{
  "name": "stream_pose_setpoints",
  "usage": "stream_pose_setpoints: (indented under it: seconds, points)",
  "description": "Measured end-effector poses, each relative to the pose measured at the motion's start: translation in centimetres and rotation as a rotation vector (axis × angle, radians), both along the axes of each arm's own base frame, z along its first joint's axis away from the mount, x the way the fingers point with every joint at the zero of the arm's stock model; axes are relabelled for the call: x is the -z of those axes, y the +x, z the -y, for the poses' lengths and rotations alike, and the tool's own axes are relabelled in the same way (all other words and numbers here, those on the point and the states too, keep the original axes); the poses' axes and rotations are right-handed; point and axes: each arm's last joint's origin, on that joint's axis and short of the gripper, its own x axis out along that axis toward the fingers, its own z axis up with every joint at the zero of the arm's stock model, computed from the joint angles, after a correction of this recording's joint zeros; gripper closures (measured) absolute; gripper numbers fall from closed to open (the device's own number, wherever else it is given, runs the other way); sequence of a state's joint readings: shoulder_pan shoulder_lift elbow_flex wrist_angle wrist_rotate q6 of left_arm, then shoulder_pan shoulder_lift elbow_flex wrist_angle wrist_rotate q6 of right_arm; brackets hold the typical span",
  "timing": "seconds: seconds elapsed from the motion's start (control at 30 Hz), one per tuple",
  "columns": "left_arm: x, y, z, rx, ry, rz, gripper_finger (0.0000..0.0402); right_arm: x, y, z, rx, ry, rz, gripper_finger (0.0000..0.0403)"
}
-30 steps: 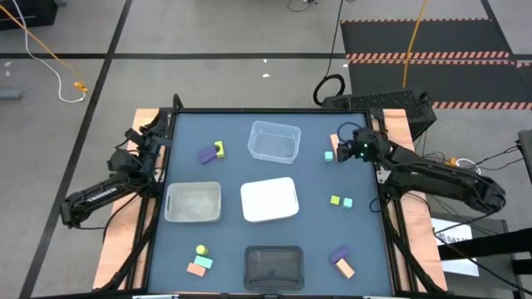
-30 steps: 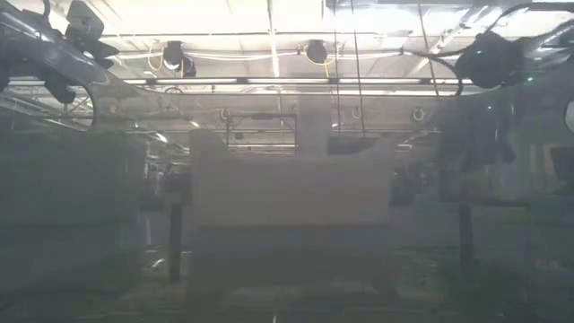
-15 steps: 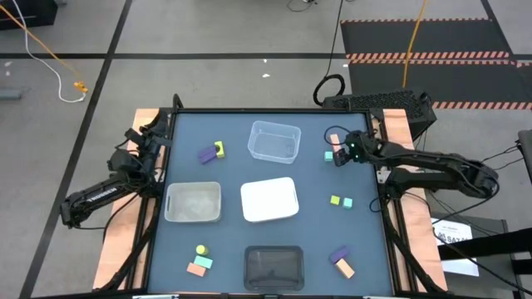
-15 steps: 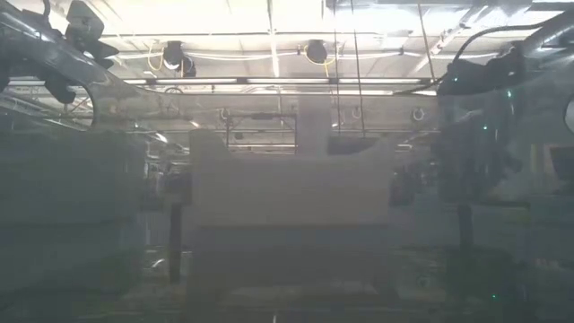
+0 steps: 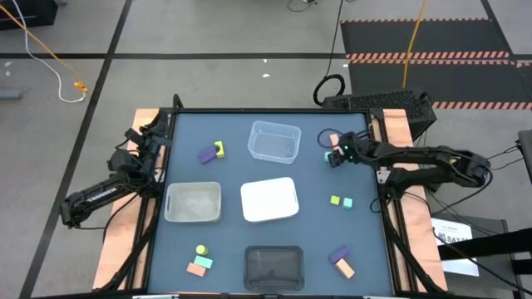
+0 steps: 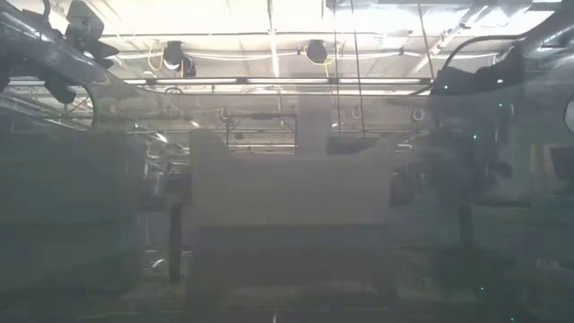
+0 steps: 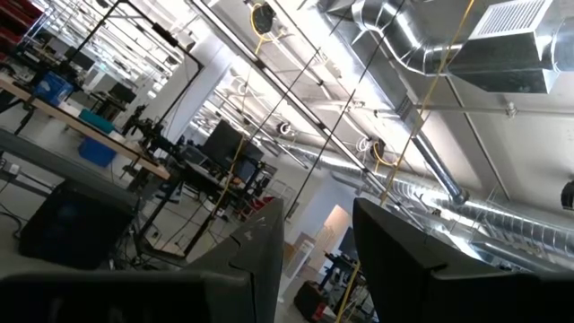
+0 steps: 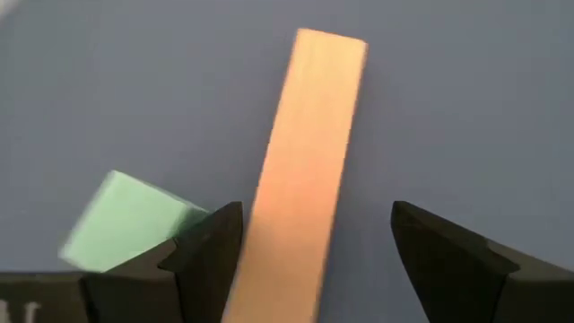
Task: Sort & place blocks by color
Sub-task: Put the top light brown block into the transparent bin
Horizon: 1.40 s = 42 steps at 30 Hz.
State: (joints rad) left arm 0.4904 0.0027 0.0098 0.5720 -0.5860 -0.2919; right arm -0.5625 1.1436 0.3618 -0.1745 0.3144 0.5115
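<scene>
From above, the right gripper (image 5: 337,154) sits low over the table's (image 5: 316,232) far right corner, right at a salmon bar (image 5: 334,139) and a mint block (image 5: 329,155) beside the clear bin (image 5: 274,141); other blocks lie scattered in pairs. The left arm (image 5: 108,187) waits off the left edge. In the right wrist view, the fingers (image 8: 202,256) stand wide apart, astride the salmon bar (image 8: 305,170), not closed on it, with the mint block (image 8: 126,220) just beside one finger. The left wrist view shows its fingers (image 7: 260,260) parted, holding nothing.

Even, shadowless light covers the surface (image 5: 316,241) from above. The low view is hazy and washed out by glaring ceiling lights (image 6: 269,18); the right wrist view is softly blurred
</scene>
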Motion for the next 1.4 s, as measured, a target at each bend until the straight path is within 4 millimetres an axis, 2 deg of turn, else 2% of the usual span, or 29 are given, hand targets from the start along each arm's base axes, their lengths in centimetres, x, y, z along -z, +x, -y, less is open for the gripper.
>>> stream_pose_setpoints:
  seconds: [0.13,0.23,0.33,0.47,0.5,0.63,0.73,0.97,1.13,1.23,1.4]
  points:
    - [0.0,0.0,0.0,0.0,0.0,0.0,0.0266,0.6,0.5,0.1,-0.01,0.003,-0.005,0.0132]
    - [0.0,0.0,0.0,-0.001,0.0,0.0,0.0266,0.8,0.8,0.2,-0.007,0.002,-0.003,0.0154]
    - [0.0,0.0,0.0,0.0,0.0,0.0,0.0266,0.9,1.0,0.3,0.007,0.001,0.013,0.0199]
    - [0.0,0.0,0.0,0.0,0.0,0.0,0.0266,0.9,1.0,0.3,0.011,-0.002,0.017,0.0283]
    - [0.0,0.0,0.0,0.0,0.0,0.0,0.0266,0.9,1.0,0.4,0.012,-0.003,0.018,0.0292]
    - [0.0,0.0,0.0,0.0,0.0,0.0,0.0266,0.6,0.8,0.5,0.021,-0.008,0.038,0.0292]
    - [0.0,0.0,0.0,0.0,0.0,0.0,0.0266,-0.3,1.0,0.8,0.026,-0.055,0.122,0.0292]
    - [0.0,0.0,0.0,0.0,0.0,0.0,0.0266,-4.7,3.1,1.5,-0.072,-0.304,0.529,0.0292]
    - [0.0,0.0,0.0,0.0,0.0,0.0,0.0266,-7.6,4.9,0.7,-0.232,-0.42,0.847,0.0292]
    - [0.0,0.0,0.0,0.0,0.0,-0.001,0.0266,-8.0,5.8,-0.3,-0.295,-0.445,0.902,0.0292]
    - [0.0,0.0,0.0,0.0,0.0,0.0,0.0266,-8.0,8.3,-0.9,-0.375,-0.43,0.864,0.0292]
